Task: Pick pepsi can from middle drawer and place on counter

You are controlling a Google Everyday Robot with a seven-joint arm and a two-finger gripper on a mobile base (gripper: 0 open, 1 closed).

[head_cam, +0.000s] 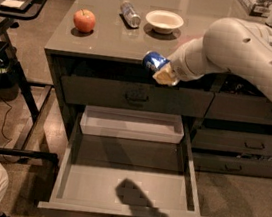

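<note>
Pepsi can (pixel 152 61) lies tilted, long axis near-horizontal, end pointing left, clamped in the gripper (pixel 162 74) at the counter (pixel 100 40) edge

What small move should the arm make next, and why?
Probably lift the tool a little and carry it inward over the counter: it grips the pepsi can right at the counter's front edge, not yet above the surface.
</note>
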